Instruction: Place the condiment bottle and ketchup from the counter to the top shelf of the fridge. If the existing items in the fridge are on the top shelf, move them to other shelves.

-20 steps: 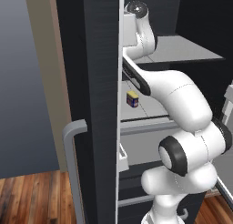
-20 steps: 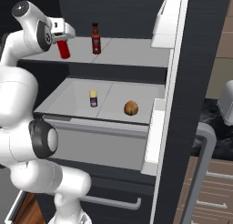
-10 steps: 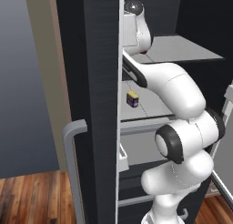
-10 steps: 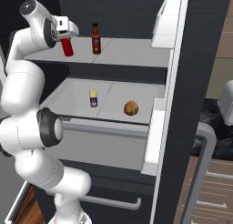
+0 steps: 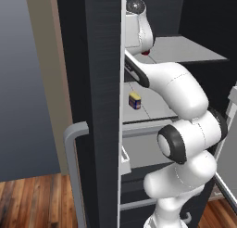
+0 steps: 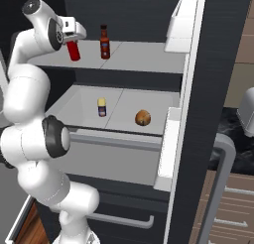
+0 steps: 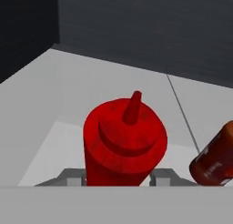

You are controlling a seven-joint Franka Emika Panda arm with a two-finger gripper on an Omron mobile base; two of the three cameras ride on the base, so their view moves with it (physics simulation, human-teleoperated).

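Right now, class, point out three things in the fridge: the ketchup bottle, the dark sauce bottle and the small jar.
ketchup bottle (image 7: 124, 141), hand view, on its red cap
dark sauce bottle (image 6: 104, 45), right base view, on its label
small jar (image 6: 101, 108), right base view, on its body

The ketchup bottle (image 6: 74, 50) is sitting upright over the left part of the fridge's top shelf (image 6: 144, 57), between the jaws of the gripper (image 6: 74, 37). The condiment bottle (image 6: 104, 41) is standing on that shelf just to the right of the ketchup bottle, a little further back. On the shelf below (image 6: 129, 108), a small jar (image 6: 101, 107) is standing below the condiment bottle, and a round item (image 6: 143, 117) is lying to the jar's right. The door bins (image 6: 176, 25) are hanging to the right of the top shelf.
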